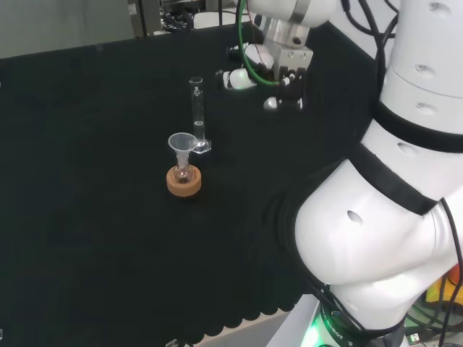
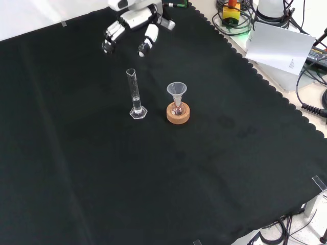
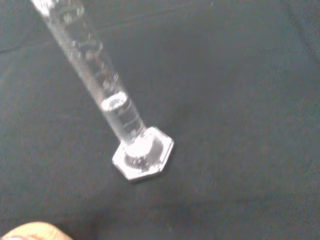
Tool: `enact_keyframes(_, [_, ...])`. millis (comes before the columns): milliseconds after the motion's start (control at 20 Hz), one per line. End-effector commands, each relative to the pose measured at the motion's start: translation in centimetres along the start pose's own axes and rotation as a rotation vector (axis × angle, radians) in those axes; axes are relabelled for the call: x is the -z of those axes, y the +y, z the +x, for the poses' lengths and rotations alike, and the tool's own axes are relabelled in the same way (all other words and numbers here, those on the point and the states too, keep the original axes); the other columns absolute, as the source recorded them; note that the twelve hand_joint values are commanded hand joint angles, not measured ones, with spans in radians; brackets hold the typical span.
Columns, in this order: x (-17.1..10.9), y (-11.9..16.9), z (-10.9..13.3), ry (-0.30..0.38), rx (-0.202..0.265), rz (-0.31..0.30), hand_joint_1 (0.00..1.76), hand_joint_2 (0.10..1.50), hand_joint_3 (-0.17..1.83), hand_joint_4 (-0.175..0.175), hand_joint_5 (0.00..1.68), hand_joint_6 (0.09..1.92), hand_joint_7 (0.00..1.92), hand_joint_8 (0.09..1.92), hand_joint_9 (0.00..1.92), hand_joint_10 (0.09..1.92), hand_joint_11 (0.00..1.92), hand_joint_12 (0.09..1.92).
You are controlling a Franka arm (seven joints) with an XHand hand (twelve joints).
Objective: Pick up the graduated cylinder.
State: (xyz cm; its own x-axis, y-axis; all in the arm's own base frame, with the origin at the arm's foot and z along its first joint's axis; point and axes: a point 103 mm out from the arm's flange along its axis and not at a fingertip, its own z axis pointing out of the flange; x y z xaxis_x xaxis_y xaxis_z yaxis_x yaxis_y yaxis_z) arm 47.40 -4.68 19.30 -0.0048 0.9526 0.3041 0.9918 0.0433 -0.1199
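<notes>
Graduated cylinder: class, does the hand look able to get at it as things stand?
Probably yes. The graduated cylinder stands upright, apart from the funnel in its cork-ringed flask, and only bare cloth lies between it and the open hand.

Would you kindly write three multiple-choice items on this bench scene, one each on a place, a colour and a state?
1. In the front view, the graduated cylinder stands where, relative to the funnel?
A. to its left
B. to its right
C. inside it

2. What colour is the ring under the small flask?
A. red
B. tan cork
C. blue

3. How does the hand stand to the cylinder?
A. curled round it
B. apart from it, holding nothing
C. pressing on its top

Answers:
1 A, the front view shows the cylinder left of the funnel.
2 B, the ring looks cork brown.
3 B, black cloth lies between hand and cylinder.
</notes>
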Motion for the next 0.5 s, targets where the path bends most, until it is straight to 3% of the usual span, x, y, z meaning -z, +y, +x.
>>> enact_keyframes(50, [-2.8, 0.8, 0.2, 0.08, 0.068, -0.03, 0.44, 0.96, 0.22, -0.031, 0.33, 0.09, 0.16, 0.66, 0.43, 0.7, 0.2, 1.39])
enact_keyframes(300, [-4.2, 1.0, -0.2, 0.148, 0.122, -0.031, 0.56, 0.92, 0.21, -0.028, 0.31, 0.09, 0.17, 0.67, 0.47, 0.68, 0.25, 1.37])
enact_keyframes(500, [-5.5, 1.5, -0.4, 0.208, 0.136, 0.007, 0.66, 0.88, 0.23, -0.029, 0.28, 0.09, 0.19, 0.66, 0.54, 0.63, 0.29, 1.35])
